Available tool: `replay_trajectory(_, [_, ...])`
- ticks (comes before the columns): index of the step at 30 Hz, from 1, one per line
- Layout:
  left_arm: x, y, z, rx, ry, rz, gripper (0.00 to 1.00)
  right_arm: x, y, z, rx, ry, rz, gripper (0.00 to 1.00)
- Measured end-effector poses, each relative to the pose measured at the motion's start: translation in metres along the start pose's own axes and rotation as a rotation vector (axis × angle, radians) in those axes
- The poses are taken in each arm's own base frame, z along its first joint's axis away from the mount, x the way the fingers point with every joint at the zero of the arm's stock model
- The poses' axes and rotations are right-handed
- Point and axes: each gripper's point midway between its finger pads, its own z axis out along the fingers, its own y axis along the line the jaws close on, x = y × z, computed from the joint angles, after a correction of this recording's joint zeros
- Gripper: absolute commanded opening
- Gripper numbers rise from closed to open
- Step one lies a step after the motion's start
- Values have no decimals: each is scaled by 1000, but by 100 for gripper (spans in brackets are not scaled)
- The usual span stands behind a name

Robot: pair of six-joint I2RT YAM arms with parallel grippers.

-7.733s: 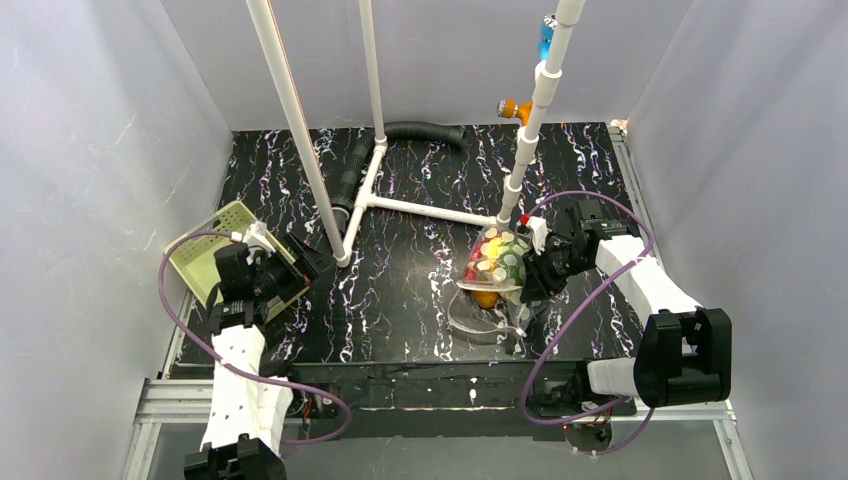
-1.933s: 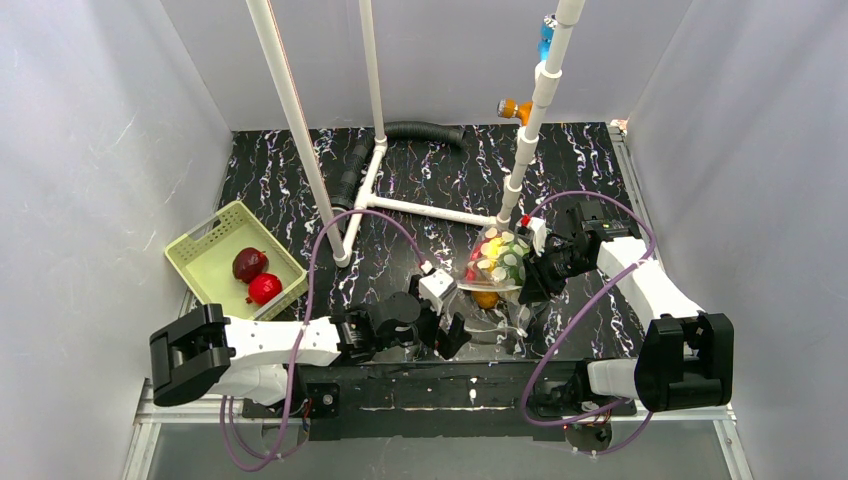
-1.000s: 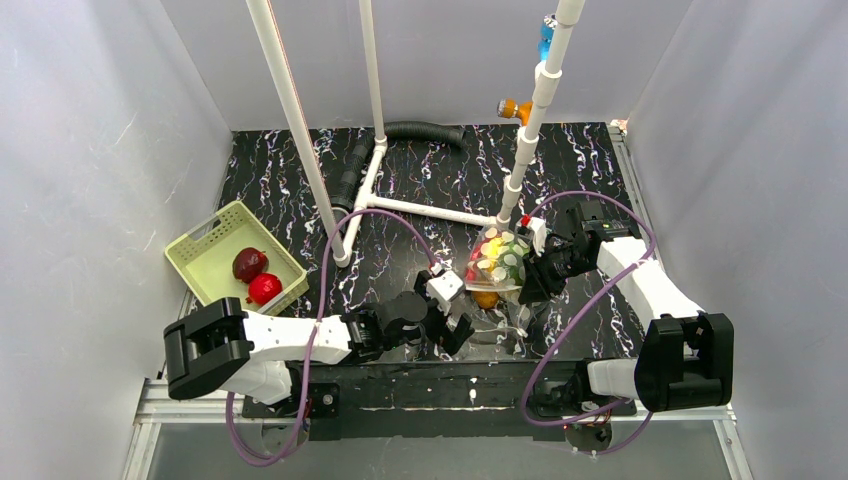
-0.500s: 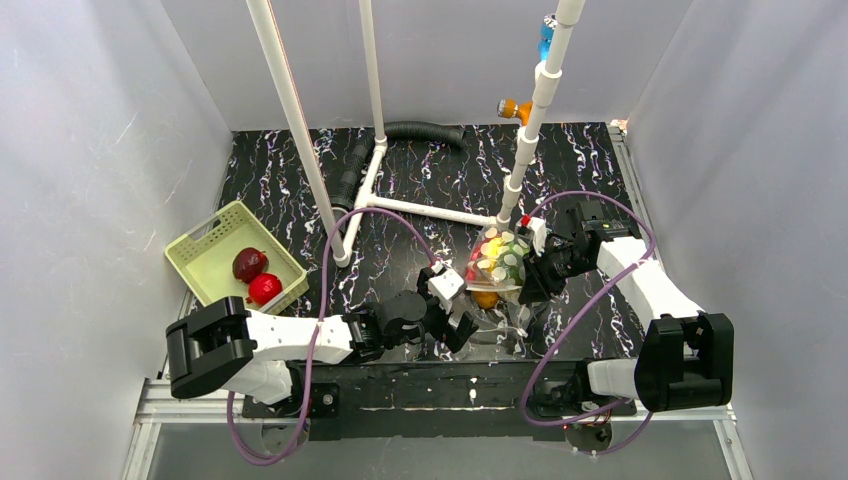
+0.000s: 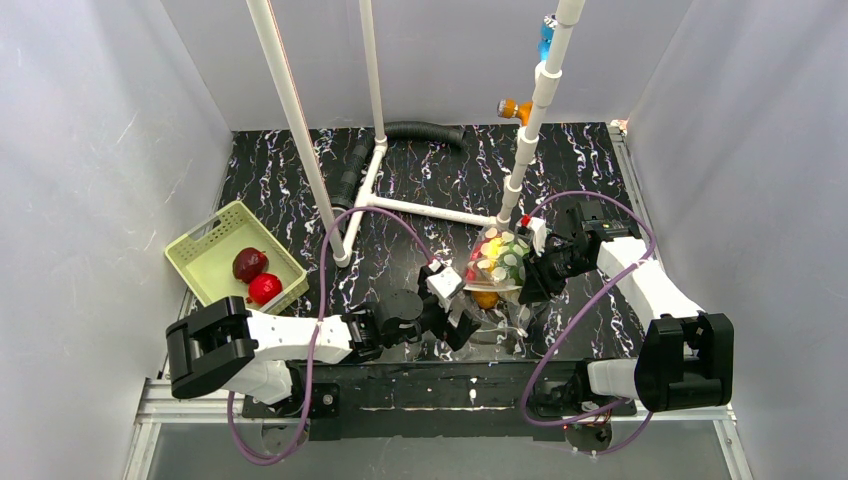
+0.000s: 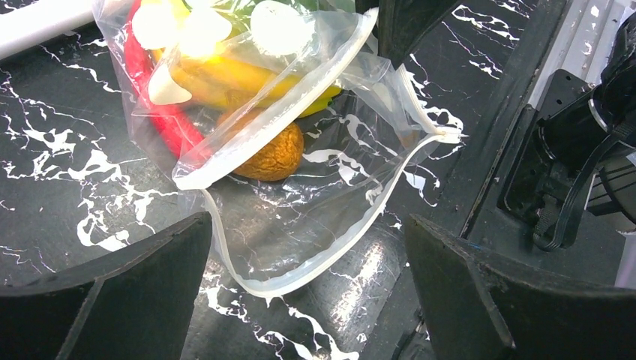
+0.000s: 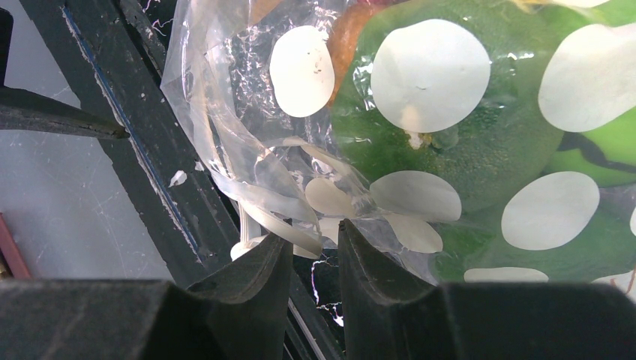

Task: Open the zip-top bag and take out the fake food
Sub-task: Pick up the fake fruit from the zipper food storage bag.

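While right tool (image 7: 315,244) pinches bag (image 7: 225,142)—left tool (image 6: 306,225) gapes.

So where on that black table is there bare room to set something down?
Bare tabletop lies between the green basket and the black hose, and again far right, behind the right claw. It is crowded around the zip-top bag, with the left claw at its mouth.

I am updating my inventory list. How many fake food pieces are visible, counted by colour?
Dark red: 1, dark fruit in the basket
Red: 2, red fruit in the basket, chili in the zip-top bag
Yellow: 1, banana
Brown-orange: 1, brown lump
Green: 1, green piece
Total: 6 visible; the bag may hide more.
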Motion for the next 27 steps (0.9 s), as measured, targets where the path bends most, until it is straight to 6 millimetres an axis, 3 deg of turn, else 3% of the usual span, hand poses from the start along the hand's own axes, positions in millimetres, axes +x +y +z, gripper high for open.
replay_trajectory(11, [-1, 6, 0, 26, -39, -61, 99, 0, 0, 0, 0, 0, 0, 36])
replay_trajectory(18, [-9, 11, 3, 40, -65, -108, 82, -1, 0, 0, 0, -1, 0, 36])
replay_trajectory(22, [0, 7, 12, 57, -27, -117, 68, -1, 0, 0, 0, -2, 1, 36])
replay_trajectory(27, [12, 2, 27, 53, 47, -177, 64, -1, 0, 0, 2, -4, 7, 36])
